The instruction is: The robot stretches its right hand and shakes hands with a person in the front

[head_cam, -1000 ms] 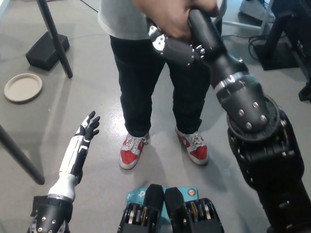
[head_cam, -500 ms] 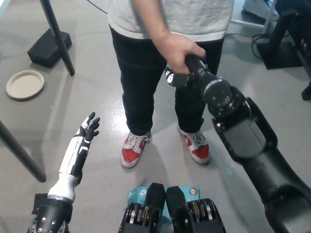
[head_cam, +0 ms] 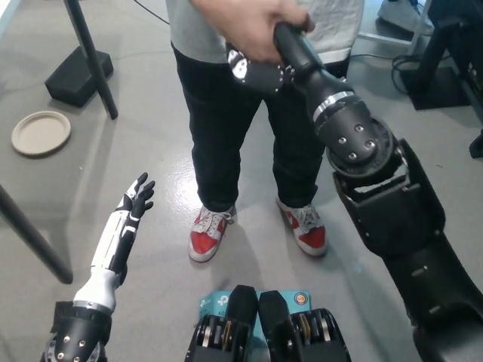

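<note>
1. The handshake is on: the black right robot hand (head_cam: 260, 69) is stretched out in front and locked together with the person's hand (head_cam: 253, 26), high up against the person's grey shirt (head_cam: 332, 23).
2. The reach looks done; judging by the clasp, what remains is finishing the shake and letting go.
3. The person's hand wraps over the top of the right robot hand, covering most of it, so its fingers are largely hidden. It reads as clasped with the person's hand, but how tightly it closes I cannot tell.
4. The person (head_cam: 226, 128) stands square in front, dark trousers, red-and-white shoes (head_cam: 205, 234) planted on the floor directly below the clasp.
5. The white left robot hand (head_cam: 136, 197) rests low, well to the side of the person's shoes, fingers apart and holding nothing.
6. A round plate (head_cam: 41, 133) lies on the floor, far from the person.
</note>
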Controlling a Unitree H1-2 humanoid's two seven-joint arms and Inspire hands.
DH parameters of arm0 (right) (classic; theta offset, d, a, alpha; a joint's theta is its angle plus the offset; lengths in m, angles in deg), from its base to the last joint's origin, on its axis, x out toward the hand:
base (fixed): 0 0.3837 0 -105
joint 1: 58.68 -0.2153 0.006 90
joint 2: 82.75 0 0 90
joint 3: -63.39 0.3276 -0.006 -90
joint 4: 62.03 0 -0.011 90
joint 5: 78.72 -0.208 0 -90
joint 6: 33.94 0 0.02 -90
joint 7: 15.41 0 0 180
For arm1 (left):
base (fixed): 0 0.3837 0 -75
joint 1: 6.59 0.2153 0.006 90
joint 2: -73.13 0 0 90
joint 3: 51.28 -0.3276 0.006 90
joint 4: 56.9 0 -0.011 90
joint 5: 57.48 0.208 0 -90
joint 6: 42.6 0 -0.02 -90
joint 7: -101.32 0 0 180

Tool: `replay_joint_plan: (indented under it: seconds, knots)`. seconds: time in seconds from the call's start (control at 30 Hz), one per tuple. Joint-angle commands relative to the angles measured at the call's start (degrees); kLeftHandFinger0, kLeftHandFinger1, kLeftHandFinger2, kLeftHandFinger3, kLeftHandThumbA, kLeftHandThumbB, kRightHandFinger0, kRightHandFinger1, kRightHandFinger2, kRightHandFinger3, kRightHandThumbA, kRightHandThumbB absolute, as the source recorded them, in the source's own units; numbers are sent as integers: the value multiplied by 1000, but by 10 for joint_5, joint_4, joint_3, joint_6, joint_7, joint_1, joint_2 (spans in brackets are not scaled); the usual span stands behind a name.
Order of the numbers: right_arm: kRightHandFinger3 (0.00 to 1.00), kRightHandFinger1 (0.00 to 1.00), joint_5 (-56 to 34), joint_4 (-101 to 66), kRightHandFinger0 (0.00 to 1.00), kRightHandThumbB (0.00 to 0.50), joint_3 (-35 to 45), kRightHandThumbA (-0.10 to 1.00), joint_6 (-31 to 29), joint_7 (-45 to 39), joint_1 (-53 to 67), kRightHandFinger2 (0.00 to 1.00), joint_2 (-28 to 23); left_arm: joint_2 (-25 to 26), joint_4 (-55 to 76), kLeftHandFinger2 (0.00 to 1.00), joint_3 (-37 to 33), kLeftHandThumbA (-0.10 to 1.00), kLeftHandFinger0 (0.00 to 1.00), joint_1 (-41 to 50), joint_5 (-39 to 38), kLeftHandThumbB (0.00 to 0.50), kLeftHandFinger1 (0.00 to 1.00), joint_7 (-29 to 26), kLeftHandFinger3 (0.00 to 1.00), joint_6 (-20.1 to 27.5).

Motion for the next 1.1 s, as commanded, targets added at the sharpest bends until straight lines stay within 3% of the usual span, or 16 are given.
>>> replay_joint_plan:
  seconds: [0.0,0.03,0.1,0.17,0.3,0.47,0.6,0.7,0.77,1.07]
  knots:
    - [1000,1000,-7,-402,1000,250,27,348,99,-76,8,1000,-33,12,14,1000,4,972,1000,-19,-5,96,1000,4,1000,13]
    - [1000,1000,-15,-457,1000,226,26,292,95,-69,9,1000,-37,12,14,1000,4,970,1000,-18,-6,99,1000,5,1000,13]
    - [1000,1000,-18,-509,1000,224,31,261,97,-74,10,1000,-34,13,13,1000,4,970,1000,-18,-5,97,1000,5,1000,14]
    - [1000,1000,-17,-558,1000,231,42,289,99,-93,12,1000,-18,13,13,1000,4,973,1000,-17,-5,97,1000,6,1000,13]
    - [1000,1000,4,-540,1000,216,29,222,99,-89,12,1000,-21,13,12,1000,4,974,1000,-13,-4,87,1000,5,1000,14]
    - [1000,1000,6,-323,1000,243,18,289,99,-76,6,1000,-33,11,12,1000,2,969,1000,-8,-2,86,1000,4,1000,14]
    - [1000,1000,16,-123,1000,239,11,279,73,-41,-22,1000,-30,10,13,1000,1,962,1000,-10,-1,80,1000,3,1000,12]
    - [1000,1000,19,46,1000,235,8,270,12,-10,-48,1000,-30,10,11,1000,1,953,1000,-14,-2,66,1000,4,1000,10]
    - [1000,1000,17,174,985,233,10,228,-28,18,-67,1000,-24,10,13,1000,0,949,1000,-14,-2,83,1000,6,1000,8]
    - [1000,1000,5,330,1000,240,16,278,-67,40,-94,1000,-17,16,23,1000,-2,997,1000,-19,9,114,1000,5,1000,-3]
